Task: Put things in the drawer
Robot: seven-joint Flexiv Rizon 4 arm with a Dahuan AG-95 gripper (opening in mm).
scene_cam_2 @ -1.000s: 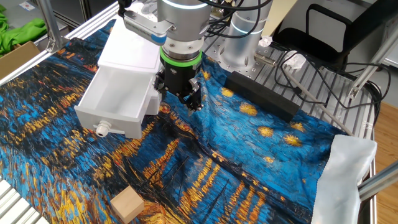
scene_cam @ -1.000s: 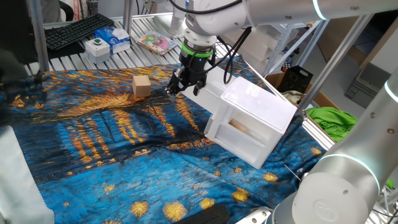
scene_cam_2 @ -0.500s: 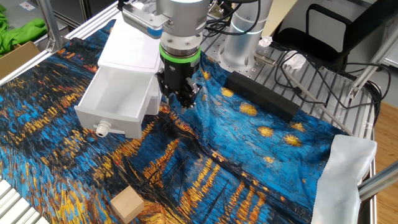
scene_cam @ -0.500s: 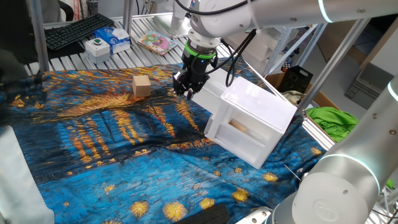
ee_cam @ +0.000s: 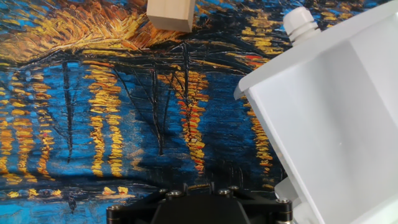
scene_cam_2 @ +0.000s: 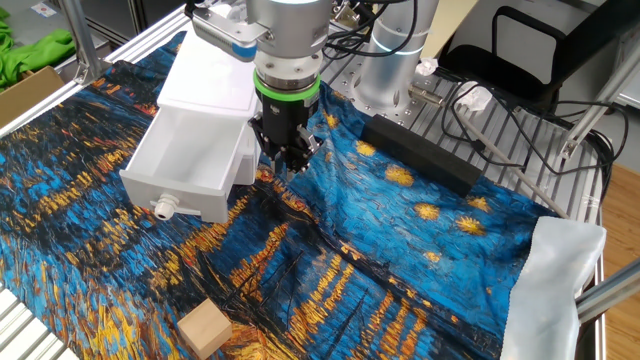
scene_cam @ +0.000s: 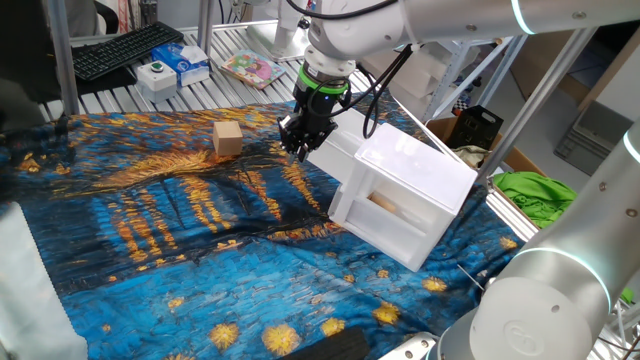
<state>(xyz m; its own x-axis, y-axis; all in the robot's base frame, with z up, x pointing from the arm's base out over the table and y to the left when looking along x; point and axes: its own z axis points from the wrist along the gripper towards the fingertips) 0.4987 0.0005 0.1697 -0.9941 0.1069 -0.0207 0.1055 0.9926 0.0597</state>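
In the hand view, the black base of the gripper (ee_cam: 199,208) fills the bottom edge, and no fingers reach into the picture from it. Just beyond, on the right, lies the upper drawer (ee_cam: 348,118), a shallow white plastic tray pulled out and open, with a round white knob (ee_cam: 301,23) on its front face. Past that, the blue and gold painted cloth (ee_cam: 93,112) covers the table, and at the far top edge sits the wooden block (ee_cam: 170,14), a small tan cube resting on the cloth, well apart from the drawer and outside it.

In the other fixed view, the block (scene_cam_2: 204,328) is nearest the camera, alone on the cloth. Farther back the drawer (scene_cam_2: 185,165) stands slid out of the white cabinet (scene_cam_2: 212,84), and the gripper (scene_cam_2: 285,163) hangs just beside the drawer's right-hand corner, pointing down at the cloth. Its fingers look drawn close together with nothing between them, though they are dark and small, so I cannot tell for sure how far apart they stand.

In one fixed view, the cabinet (scene_cam: 410,190) sits toward the near right, its lower drawer (scene_cam: 385,212) showing something pale through the cabinet's open side. The gripper (scene_cam: 297,147) is at the cabinet's far corner, with the block (scene_cam: 227,138) beyond it to the left. A keyboard (scene_cam: 120,48) lies on the slatted bench behind.
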